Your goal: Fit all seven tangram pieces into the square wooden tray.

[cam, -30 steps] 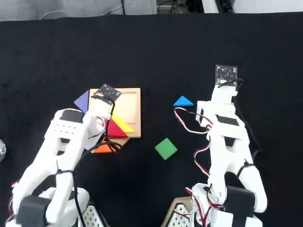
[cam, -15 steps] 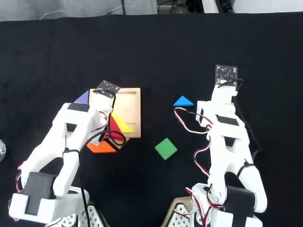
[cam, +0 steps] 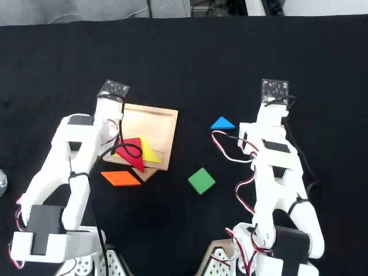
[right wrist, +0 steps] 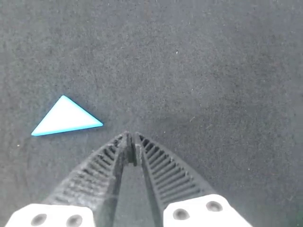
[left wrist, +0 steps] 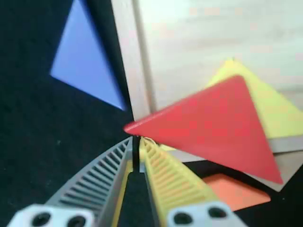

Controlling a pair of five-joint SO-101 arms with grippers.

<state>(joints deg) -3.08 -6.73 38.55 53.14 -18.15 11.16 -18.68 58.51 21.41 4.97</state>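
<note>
The square wooden tray lies skewed left of centre. In it a yellow triangle lies flat, and a red triangle rests tilted over it and across the tray's rim. My left gripper is shut, its tips touching the red triangle's corner. A purple triangle lies on the cloth just outside the rim. An orange parallelogram sits by the tray's near corner. The green square and blue triangle lie apart to the right. My right gripper is shut, beside the blue triangle.
A black cloth covers the whole table. A pale wooden corner sticks out under the tray's near edge. A small shiny object sits at the far left edge. Open cloth stretches beyond the tray and between the arms.
The left arm swung left and away. The tray turned clockwise almost in place, the red triangle shifted left, and the orange parallelogram is now uncovered. The right arm stayed still.
</note>
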